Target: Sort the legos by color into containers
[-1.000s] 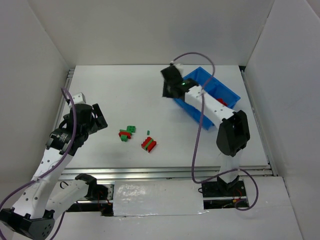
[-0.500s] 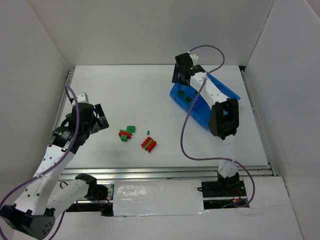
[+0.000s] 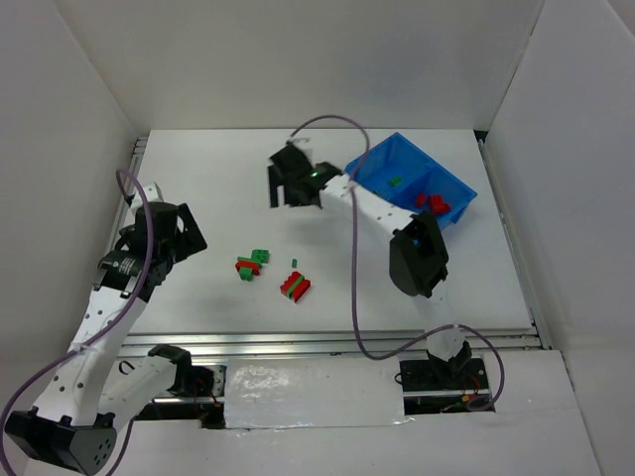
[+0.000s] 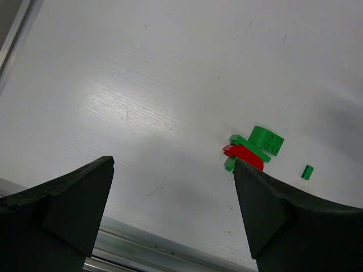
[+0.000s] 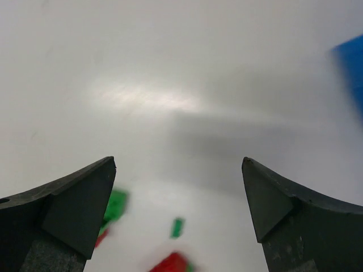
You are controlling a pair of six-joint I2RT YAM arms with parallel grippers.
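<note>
On the table lie loose legos: a green and red cluster [image 3: 253, 264] [image 4: 256, 146], one tiny green brick [image 3: 294, 262] [image 4: 307, 171] [image 5: 177, 227], and a red-on-green stack [image 3: 296, 287] [image 5: 170, 263]. The blue bin [image 3: 456, 180] stands at the back right. Its left compartment holds a green brick [image 3: 395, 181] and its right compartment holds red bricks [image 3: 433, 203]. My right gripper [image 3: 283, 188] [image 5: 178, 161] hovers open and empty left of the bin, behind the loose legos. My left gripper [image 3: 184, 236] [image 4: 173, 164] is open and empty, left of the cluster.
White walls enclose the table on three sides. A metal rail [image 4: 142, 243] runs along the near edge. A corner of the bin [image 5: 351, 62] shows at the right in the right wrist view.
My right gripper has swung left from over the bin to above the table, and its jaws have opened. The left arm has shifted only slightly.
</note>
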